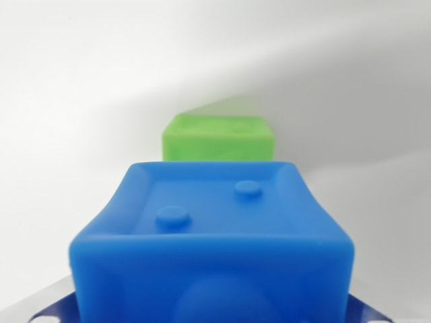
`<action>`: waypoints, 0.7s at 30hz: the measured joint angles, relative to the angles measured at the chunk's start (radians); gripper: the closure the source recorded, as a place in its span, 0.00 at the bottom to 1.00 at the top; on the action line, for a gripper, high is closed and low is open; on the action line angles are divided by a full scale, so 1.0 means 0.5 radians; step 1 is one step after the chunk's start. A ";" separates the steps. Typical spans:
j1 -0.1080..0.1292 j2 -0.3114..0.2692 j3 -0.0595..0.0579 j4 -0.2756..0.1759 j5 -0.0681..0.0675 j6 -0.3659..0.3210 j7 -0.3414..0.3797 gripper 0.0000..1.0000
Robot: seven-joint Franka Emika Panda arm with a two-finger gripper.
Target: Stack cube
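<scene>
White counter [81, 81] fills the background. Close to the camera sits a blue cube [212, 229] with two raised studs on top; a green cube [219, 138] lies just behind it. Whether the pincer is open or closed cannot be told.

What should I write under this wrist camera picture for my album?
A big blue plastic cube with two round studs fills the front, with a green plastic cube behind on a white surface.

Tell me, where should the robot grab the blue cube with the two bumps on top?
Probably by the two upright side walls of the blue rubbery cube, coming straight down from above, jaws either side. Those walls look flat and roughly parallel; the studded top gives nothing to pinch. The green rubbery cube sits behind, out of the way.
</scene>
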 joint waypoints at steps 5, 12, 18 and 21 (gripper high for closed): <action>0.000 0.088 0.007 0.001 0.034 0.086 -0.024 1.00; 0.000 0.184 0.019 0.009 0.076 0.172 -0.054 1.00; -0.002 0.248 0.031 0.015 0.107 0.231 -0.076 1.00; -0.003 0.272 0.036 0.019 0.119 0.251 -0.086 1.00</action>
